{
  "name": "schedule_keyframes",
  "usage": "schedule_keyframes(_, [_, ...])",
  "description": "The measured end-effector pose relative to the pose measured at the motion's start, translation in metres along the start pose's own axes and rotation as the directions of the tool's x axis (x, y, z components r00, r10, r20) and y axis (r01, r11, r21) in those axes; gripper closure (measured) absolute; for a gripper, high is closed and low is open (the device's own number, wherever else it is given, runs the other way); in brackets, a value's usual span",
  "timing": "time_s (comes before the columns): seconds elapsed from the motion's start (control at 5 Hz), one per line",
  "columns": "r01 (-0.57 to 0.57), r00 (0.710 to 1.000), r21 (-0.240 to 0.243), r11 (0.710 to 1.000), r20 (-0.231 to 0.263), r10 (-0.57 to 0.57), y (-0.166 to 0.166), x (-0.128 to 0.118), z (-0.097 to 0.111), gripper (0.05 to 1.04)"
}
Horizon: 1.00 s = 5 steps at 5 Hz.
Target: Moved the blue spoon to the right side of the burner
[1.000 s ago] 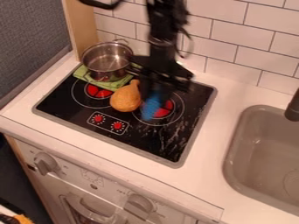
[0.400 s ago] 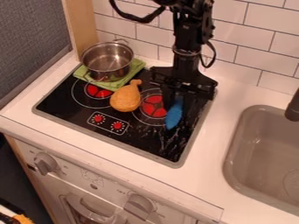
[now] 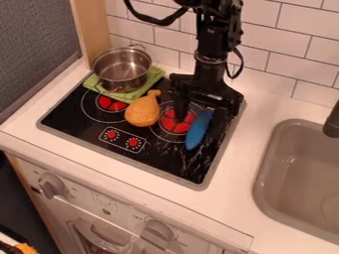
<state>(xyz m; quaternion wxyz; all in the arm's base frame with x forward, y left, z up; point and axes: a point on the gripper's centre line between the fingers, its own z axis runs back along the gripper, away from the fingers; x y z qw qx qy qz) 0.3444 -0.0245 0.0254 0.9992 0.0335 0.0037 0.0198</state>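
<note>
Spoon (image 3: 198, 131): blue, elongated, lying at a slant w/ rounded lower end.

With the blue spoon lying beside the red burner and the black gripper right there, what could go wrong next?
The open black two-finger gripper straddles the far end of the blue spoon, so a crooked lift might drag it.

The spoon lies close to the right-hand round red burner; a small nudge could push it onto the red.

A leftward swing might knock the orange toy drumstick.
</note>
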Motion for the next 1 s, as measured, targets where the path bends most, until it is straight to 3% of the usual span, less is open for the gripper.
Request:
schedule_keyframes(0.2, [0.022, 0.996, 0.015, 1.000, 0.080, -0.023, -0.0013, -0.0003, 0.0232, 0.079])
schedule_keyframes(0.4, [0.022, 0.996, 0.005, 1.000, 0.085, -0.022, -0.0021, -0.0040, 0.0250, 0.083])
schedule_keyframes(0.6, [0.072, 0.996, -0.035, 0.997, 0.047, -0.070, -0.0022, -0.0084, 0.0259, 0.083])
schedule_keyframes(1.0, [0.066, 0.997, -0.038, 0.997, 0.052, -0.064, 0.0014, -0.0066, 0.0264, 0.083])
